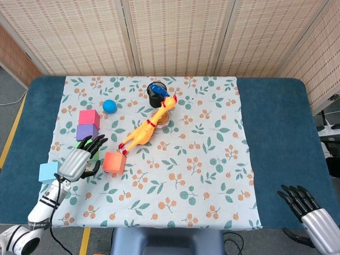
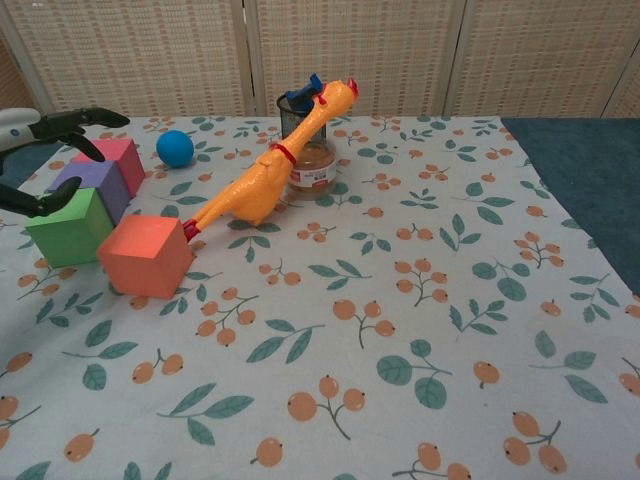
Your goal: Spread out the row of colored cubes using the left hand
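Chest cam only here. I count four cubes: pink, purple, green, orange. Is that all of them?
Observer: No. A light blue cube sits at the left edge of the cloth, nearer the robot than the green cube and outside your frame.
Operator: I only get fingertips on the left. Where's the whole hand?
Observer: The left hand is over the green cube and hides most of it from above. Its fingers are spread and it holds nothing.
Operator: Right hand?
Observer: The right hand is at the near right corner, off the cloth. Its fingers are apart and it is empty.
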`<state>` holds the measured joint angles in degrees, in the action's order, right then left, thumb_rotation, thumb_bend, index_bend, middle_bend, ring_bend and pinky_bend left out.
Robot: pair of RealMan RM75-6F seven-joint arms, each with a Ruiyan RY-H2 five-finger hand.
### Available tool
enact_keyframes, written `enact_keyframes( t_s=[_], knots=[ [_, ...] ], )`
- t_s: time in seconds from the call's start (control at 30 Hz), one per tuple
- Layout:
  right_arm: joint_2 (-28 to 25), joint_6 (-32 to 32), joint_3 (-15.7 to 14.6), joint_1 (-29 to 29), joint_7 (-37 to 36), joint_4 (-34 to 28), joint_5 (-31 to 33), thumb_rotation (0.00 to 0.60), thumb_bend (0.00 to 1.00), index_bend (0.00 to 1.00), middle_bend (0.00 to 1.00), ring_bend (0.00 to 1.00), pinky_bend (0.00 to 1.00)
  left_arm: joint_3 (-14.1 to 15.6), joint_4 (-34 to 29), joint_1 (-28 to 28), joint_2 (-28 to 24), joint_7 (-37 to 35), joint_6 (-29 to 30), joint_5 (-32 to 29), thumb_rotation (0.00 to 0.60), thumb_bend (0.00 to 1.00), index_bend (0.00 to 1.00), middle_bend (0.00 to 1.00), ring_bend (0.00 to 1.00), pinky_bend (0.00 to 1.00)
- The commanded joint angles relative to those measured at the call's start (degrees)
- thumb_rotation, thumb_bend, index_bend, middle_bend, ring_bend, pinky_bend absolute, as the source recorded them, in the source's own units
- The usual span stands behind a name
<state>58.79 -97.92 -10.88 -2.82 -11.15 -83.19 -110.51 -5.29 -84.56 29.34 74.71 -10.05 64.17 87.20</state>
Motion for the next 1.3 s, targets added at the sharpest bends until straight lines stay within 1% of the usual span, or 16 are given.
enact_keyframes(
  t_s=[0.03, 0.13, 0.17, 0.27, 0.43, 0.6, 0.77, 0.93, 1.1, 1.3],
  knots=[
    [0.2, 0.1, -0.1, 0.0, 0.3, 0.0, -0.1, 0.6, 0.12, 0.0, 0.0, 0.0, 0.0, -0.2, 3.0, 1.8, -1.0, -6.4, -3.5, -1.0, 0.537, 0.67, 0.0, 0.03, 0.21, 0.0],
    [0.3, 0.2, -0.1, 0.0, 0.6, 0.0, -0.2, 0.6, 0.11, 0.0, 0.0, 0.0, 0.0, 0.2, 4.5, 3.4, -0.1, -6.5, -6.8, -1.8, 0.478, 0.69, 0.0, 0.02, 0.2, 0.0],
    [0.3, 0.2, -0.1, 0.0, 0.6, 0.0, -0.2, 0.6, 0.12, 0.0, 0.0, 0.0, 0.0, 0.3, 4.9, 3.7, 0.3, -6.5, -7.5, -2.1, 0.472, 0.68, 0.0, 0.02, 0.2, 0.0],
    [0.3, 0.3, 0.0, 0.0, 0.6, 0.0, 0.0, 0.6, 0.12, 0.0, 0.0, 0.0, 0.0, 0.6, 6.1, 4.7, 1.7, -5.9, -9.2, -2.6, 0.466, 0.68, 0.0, 0.02, 0.2, 0.0],
    [0.4, 0.7, 0.0, 0.1, 0.5, 0.1, 0.3, 0.6, 0.12, 0.0, 0.0, 0.0, 0.0, 1.0, 7.6, 5.6, 3.6, -3.8, -10.2, -2.9, 0.463, 0.67, 0.0, 0.02, 0.2, 0.0],
    [0.2, 1.2, -0.1, 0.4, 0.1, 0.1, 0.4, 0.6, 0.12, 0.0, 0.0, 0.0, 0.0, 1.1, 8.5, 5.7, 4.4, 1.5, -10.9, -5.0, 0.443, 0.66, 0.0, 0.03, 0.22, 0.0],
    [0.0, 0.8, -0.3, 0.4, -0.3, 0.0, 0.0, 0.6, 0.12, 0.0, 0.0, 0.0, 0.0, 0.9, 7.5, 4.8, 3.6, 8.9, -10.6, -8.6, 0.44, 0.66, 0.0, 0.09, 0.27, 0.0],
    [-0.3, 0.6, -0.8, 0.4, -0.9, -0.1, -0.7, 0.6, 0.12, 0.0, 0.0, 0.0, 0.0, 0.8, 5.9, 4.2, 2.3, 12.9, -11.4, -12.2, 0.443, 0.66, 0.0, 0.1, 0.28, 0.0],
    [-0.5, 0.1, -1.0, 0.3, -1.2, -0.1, -1.2, 0.6, 0.12, 0.0, 0.0, 0.0, 0.0, 1.0, 4.7, 2.8, 1.0, 15.2, -9.8, -13.9, 0.444, 0.66, 0.0, 0.12, 0.3, 0.0],
    [-0.6, 0.3, -1.1, 0.4, -1.3, 0.0, -1.3, 0.6, 0.12, 0.0, 0.0, 0.0, 0.0, 1.3, 4.7, 0.0, -1.7, 14.8, -7.4, -15.9, 0.445, 0.65, 0.0, 0.16, 0.34, 0.0]
  ],
)
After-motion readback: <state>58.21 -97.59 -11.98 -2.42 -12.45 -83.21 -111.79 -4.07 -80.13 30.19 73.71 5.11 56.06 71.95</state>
